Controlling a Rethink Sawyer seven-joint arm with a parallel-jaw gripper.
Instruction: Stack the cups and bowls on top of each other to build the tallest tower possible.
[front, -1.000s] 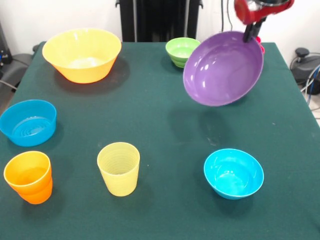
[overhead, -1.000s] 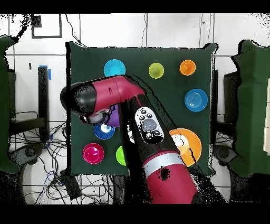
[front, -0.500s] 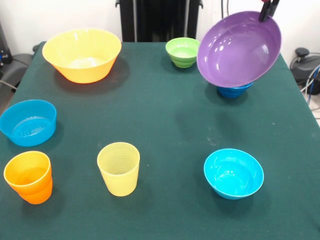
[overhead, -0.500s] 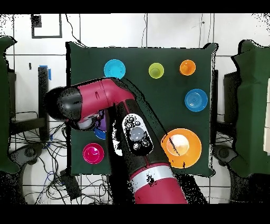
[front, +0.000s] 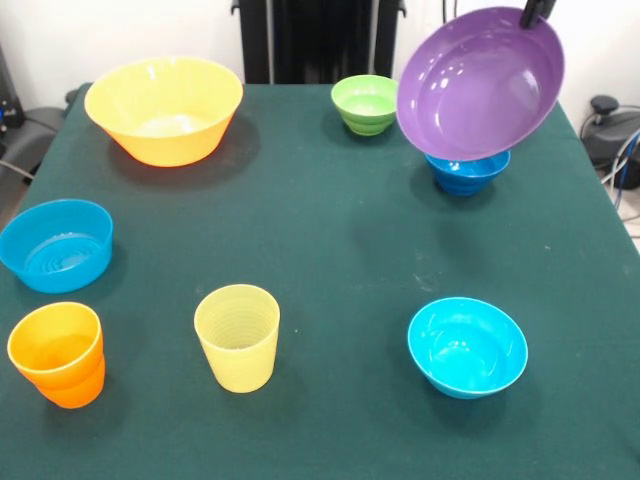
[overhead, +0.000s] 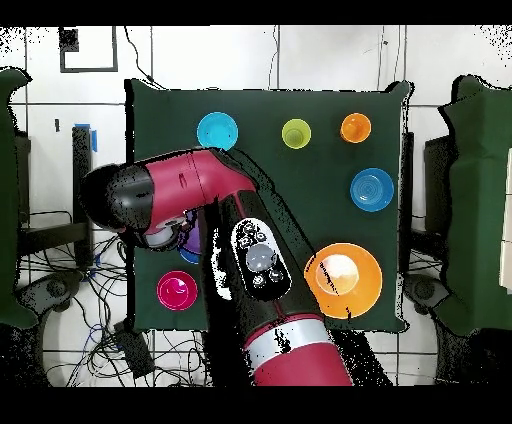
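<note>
Since a second ago we see the purple bowl (front: 480, 82) carried up and back, and the dark blue bowl (front: 467, 172) it hid now shows beneath its lower edge. Largest on the green table (front: 320, 240) is the yellow-orange bowl (front: 164, 108), far left. The purple one hangs tilted, mouth toward the camera, its top rim pinched by the gripper (front: 536, 12), whose dark fingertips close tight on it at the picture's top edge. We note the light blue bowl (front: 56, 244), cyan bowl (front: 467, 346), lime green bowl (front: 366, 103), then yellow cup (front: 238, 337) and orange cup (front: 58, 353).
</note>
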